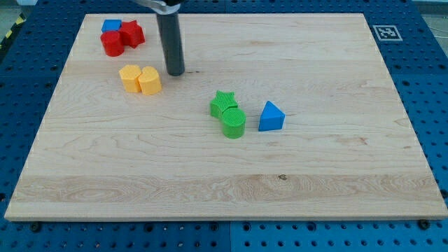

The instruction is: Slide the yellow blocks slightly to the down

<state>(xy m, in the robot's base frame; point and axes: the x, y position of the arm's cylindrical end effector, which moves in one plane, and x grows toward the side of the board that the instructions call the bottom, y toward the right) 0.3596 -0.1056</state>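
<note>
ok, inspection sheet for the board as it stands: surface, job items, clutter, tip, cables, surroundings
surface: wooden board, flat.
job's things: two yellow blocks, touching, upper left area.
clutter: two red blocks with a blue block behind them near the top-left corner; green star touching a green cylinder; blue triangular block just right of them.
grippers: none; my tip is just right of the yellow blocks, slightly above them, apart.
cables: nothing seen.
surroundings: blue perforated table; a marker tag at the top right.
</note>
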